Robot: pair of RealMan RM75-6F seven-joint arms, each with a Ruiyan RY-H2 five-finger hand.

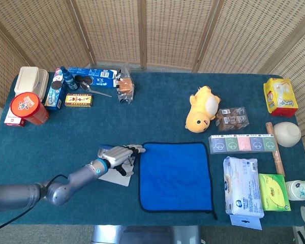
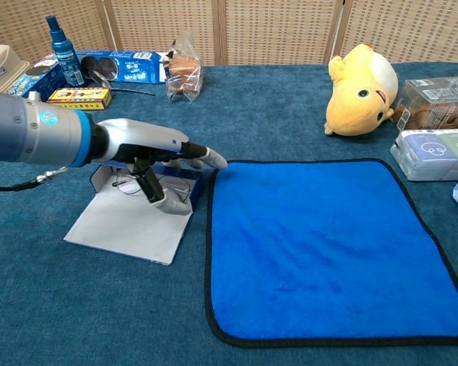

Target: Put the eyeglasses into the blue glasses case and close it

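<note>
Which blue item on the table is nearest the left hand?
The open blue glasses case, which lies right under the left hand with the eyeglasses in it. The blue cloth lies beside it; the blue bottle stands far back.

- Both views are bright and evenly lit, as by soft daylight; colours are clear and saturated.
- Shadows are faint and short: a soft one lies under the left hand (image 2: 154,155) on the surface (image 2: 290,107).
- The woven screens (image 1: 142,30) glow pale in the head view, slightly washed out at the right.
- The chest view is sharp in the middle; the near arm looks large and slightly soft.
- No motion blur shows.
</note>
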